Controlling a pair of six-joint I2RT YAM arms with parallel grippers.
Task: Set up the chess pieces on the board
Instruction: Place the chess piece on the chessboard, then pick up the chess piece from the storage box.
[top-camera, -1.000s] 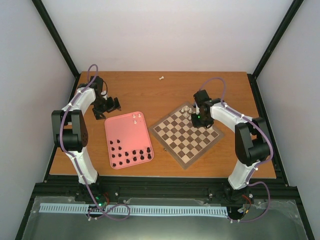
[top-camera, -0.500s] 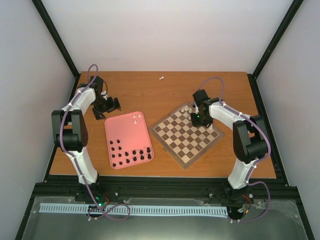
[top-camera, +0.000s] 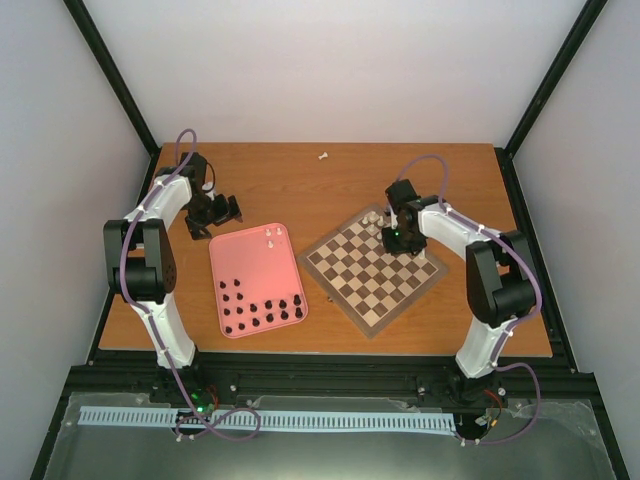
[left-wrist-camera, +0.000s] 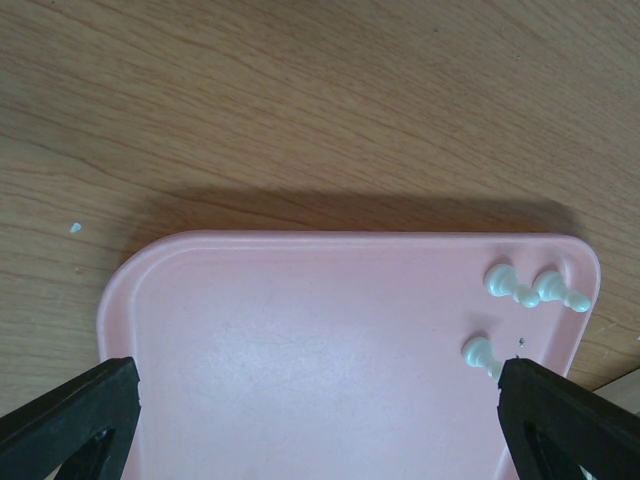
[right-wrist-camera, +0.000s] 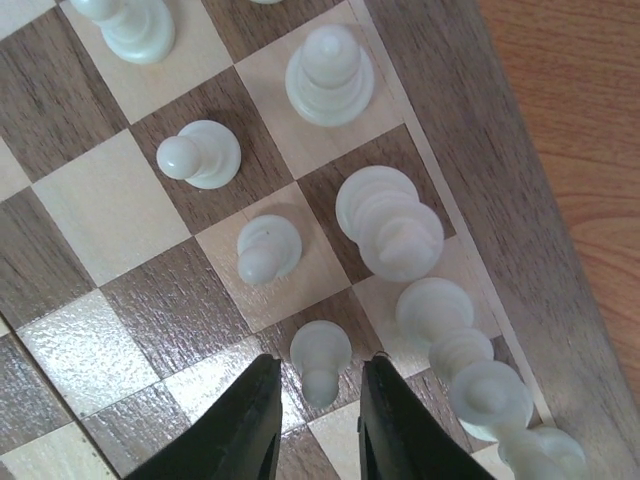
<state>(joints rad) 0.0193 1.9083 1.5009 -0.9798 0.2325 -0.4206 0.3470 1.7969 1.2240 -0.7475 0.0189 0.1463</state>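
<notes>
The board (top-camera: 375, 272) lies right of centre, with cream-white chess pieces (top-camera: 377, 217) gathered at its far corner. My right gripper (top-camera: 392, 238) hovers low over that corner. In the right wrist view a white pawn (right-wrist-camera: 320, 358) stands on a dark square between the right gripper (right-wrist-camera: 318, 395) fingers, with a thin gap on each side, so the jaws are open. More white pawns (right-wrist-camera: 265, 248) and taller pieces (right-wrist-camera: 390, 222) stand beside it. My left gripper (top-camera: 222, 210) is wide open over the far end of the pink tray (left-wrist-camera: 300, 330), holding nothing.
The pink tray (top-camera: 255, 250) holds white pawns (left-wrist-camera: 510, 285) at its far right corner and several black pieces (top-camera: 262, 312) at its near end. One white piece (top-camera: 323, 155) lies alone on the table near the back wall.
The right gripper's jaws have parted slightly from the white pawn, which stays standing on its square. The left arm has not moved.
</notes>
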